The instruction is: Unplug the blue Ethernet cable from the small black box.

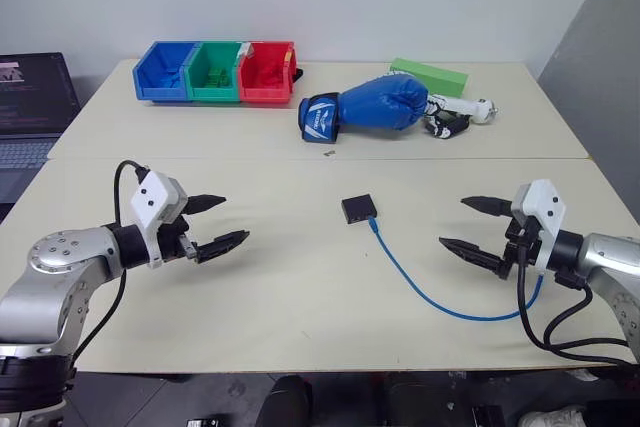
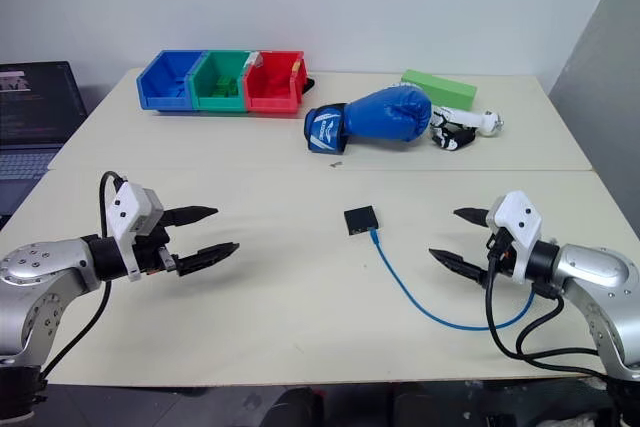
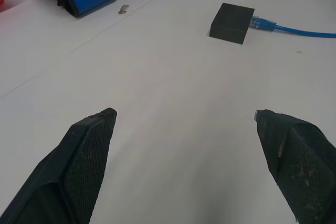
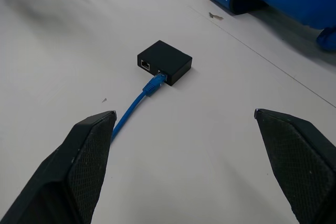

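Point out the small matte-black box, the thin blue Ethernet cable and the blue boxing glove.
small matte-black box (image 4: 164,61): right wrist view, top face.
thin blue Ethernet cable (image 1: 425,294): left eye view, mid-length of the cord.
blue boxing glove (image 2: 385,113): right eye view, padded fist.

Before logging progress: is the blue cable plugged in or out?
Plugged in: the blue cable's plug sits in the black box's port.
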`<act>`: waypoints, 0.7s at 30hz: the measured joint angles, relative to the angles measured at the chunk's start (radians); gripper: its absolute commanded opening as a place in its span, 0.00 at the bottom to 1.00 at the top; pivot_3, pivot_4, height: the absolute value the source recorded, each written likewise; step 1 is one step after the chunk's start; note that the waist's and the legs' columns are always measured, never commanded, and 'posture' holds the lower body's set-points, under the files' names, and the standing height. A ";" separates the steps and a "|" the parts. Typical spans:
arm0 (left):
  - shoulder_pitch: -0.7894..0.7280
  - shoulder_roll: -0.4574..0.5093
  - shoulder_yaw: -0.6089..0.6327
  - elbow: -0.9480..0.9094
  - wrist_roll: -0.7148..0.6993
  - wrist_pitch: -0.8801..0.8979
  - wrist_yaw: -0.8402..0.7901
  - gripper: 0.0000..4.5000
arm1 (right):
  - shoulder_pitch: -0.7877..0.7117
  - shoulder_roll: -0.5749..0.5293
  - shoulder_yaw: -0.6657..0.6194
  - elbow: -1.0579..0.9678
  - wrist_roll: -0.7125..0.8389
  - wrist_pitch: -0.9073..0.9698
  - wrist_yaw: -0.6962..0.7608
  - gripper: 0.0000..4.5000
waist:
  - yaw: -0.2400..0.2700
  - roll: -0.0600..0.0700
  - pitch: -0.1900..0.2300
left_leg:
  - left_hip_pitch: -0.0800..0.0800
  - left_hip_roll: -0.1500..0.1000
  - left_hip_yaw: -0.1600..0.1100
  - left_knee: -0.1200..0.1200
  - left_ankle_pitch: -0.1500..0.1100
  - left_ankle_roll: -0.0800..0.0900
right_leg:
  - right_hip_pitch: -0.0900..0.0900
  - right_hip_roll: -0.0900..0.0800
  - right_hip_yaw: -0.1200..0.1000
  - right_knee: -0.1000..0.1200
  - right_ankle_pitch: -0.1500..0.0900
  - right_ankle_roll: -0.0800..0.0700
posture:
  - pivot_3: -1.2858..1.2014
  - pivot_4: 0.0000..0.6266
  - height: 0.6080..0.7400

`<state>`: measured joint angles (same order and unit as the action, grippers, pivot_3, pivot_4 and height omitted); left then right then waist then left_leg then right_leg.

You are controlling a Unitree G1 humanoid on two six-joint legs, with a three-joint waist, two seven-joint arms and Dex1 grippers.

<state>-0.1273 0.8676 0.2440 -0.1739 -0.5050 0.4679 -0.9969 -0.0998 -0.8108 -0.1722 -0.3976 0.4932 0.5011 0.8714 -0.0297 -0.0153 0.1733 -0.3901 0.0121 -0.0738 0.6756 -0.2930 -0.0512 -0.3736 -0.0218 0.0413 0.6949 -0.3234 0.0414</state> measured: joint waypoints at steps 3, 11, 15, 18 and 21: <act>0.016 -0.001 0.000 -0.019 -0.009 0.001 -0.010 1.00 | -0.001 0.000 0.002 0.000 0.000 0.008 0.000 0.99 | 0.000 0.000 0.000 | 0.000 0.000 0.000 0.000 0.000 0.000 | 0.000 0.000 0.000 0.000 0.000 0.000 | 0.52 0.24 1.00; 0.026 -0.001 0.000 -0.028 -0.008 0.000 -0.009 1.00 | -0.006 0.000 0.014 -0.001 0.000 0.012 -0.001 0.99 | 0.000 0.000 0.000 | 0.000 0.000 0.000 0.000 0.000 0.000 | 0.000 0.000 0.000 0.000 0.000 0.000 | 0.52 0.24 1.00; 0.026 -0.001 0.000 -0.036 -0.009 0.007 -0.006 1.00 | -0.005 0.000 0.028 -0.014 -0.002 0.012 -0.001 0.99 | 0.000 0.000 0.000 | 0.000 0.000 0.000 0.000 0.000 0.000 | 0.000 0.000 0.000 0.000 0.000 0.000 | 0.52 0.24 1.00; 0.026 -0.001 0.000 -0.049 -0.010 0.009 -0.005 1.00 | 0.000 0.000 0.034 -0.027 -0.002 0.012 -0.003 0.99 | 0.000 0.000 0.000 | 0.000 0.000 0.000 0.000 0.000 0.000 | 0.000 0.000 0.000 0.000 0.000 0.000 | 0.52 0.24 1.00; 0.018 -0.001 0.000 -0.049 -0.010 0.009 -0.009 1.00 | 0.004 0.004 0.039 -0.037 -0.002 0.013 -0.007 0.99 | 0.000 0.000 0.000 | 0.000 0.000 0.000 0.000 0.000 0.000 | 0.000 0.000 0.000 0.000 0.000 0.000 | 0.52 0.24 1.00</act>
<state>-0.1097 0.8666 0.2442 -0.2230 -0.5150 0.4766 -1.0057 -0.0961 -0.8071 -0.1334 -0.4344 0.4914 0.5142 0.8649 -0.0297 -0.0153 0.1733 -0.3900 0.0122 -0.0738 0.6757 -0.2930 -0.0512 -0.3736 -0.0218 0.0411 0.6949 -0.3234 0.0414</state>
